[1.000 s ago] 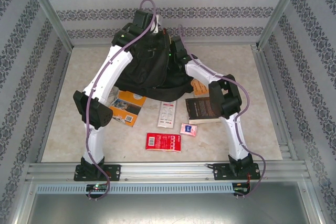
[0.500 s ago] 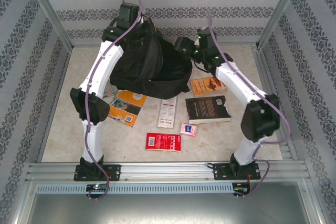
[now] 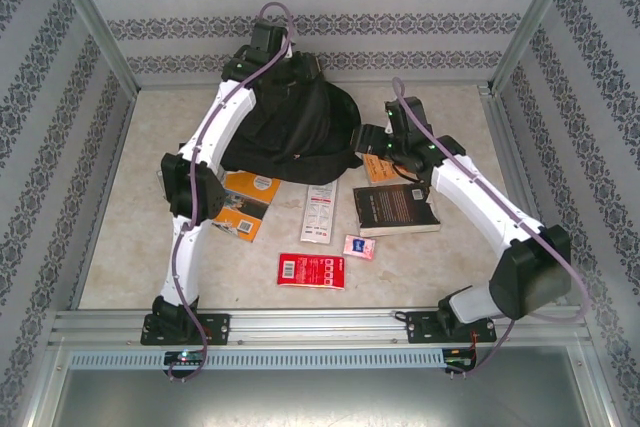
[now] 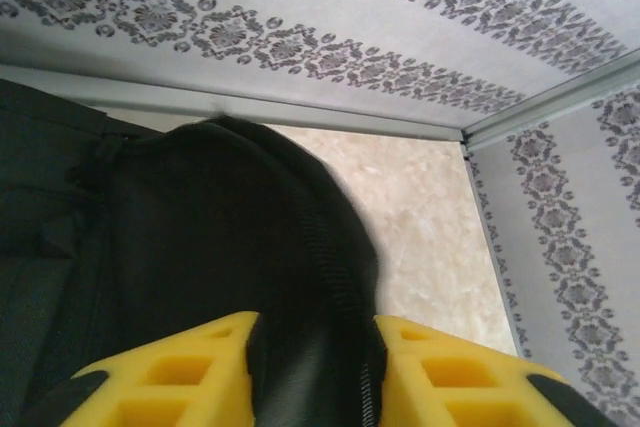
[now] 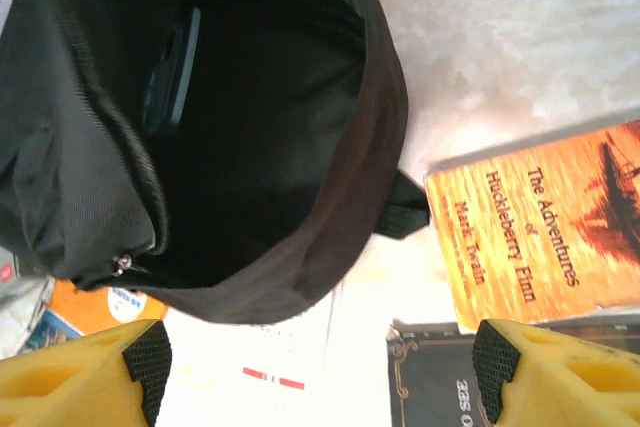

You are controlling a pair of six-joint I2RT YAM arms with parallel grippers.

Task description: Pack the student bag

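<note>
The left gripper [image 4: 312, 352] sits on the rim of the student bag [image 3: 290, 127], its yellow fingers [image 4: 190, 372] standing apart with a fold of black fabric and a zipper line filling the gap; whether they pinch that fold or only straddle it cannot be told. The right gripper [image 5: 320, 362] hangs over the bag's other side, jaws spread wide with nothing between them, looking down into the gaping mouth and its dark inside. The bag lies at the far middle of the table [image 3: 450, 107], close to the patterned back wall [image 3: 420, 27], between the two arm ends. Just beside its right side lies an orange paperback [image 5: 540, 217] titled The Adventures of Huckleberry Finn, and a dark-covered book [image 3: 395, 207] lies just beside that on the near side. A white packet [image 3: 319, 212] lies just in front of the bag, and a second orange book [image 3: 245, 202] lies to its left, partly under the left arm's elbow. Nearer the arm bases lie a red packet [image 3: 311, 270] and a small pink one [image 3: 359, 247]
</note>
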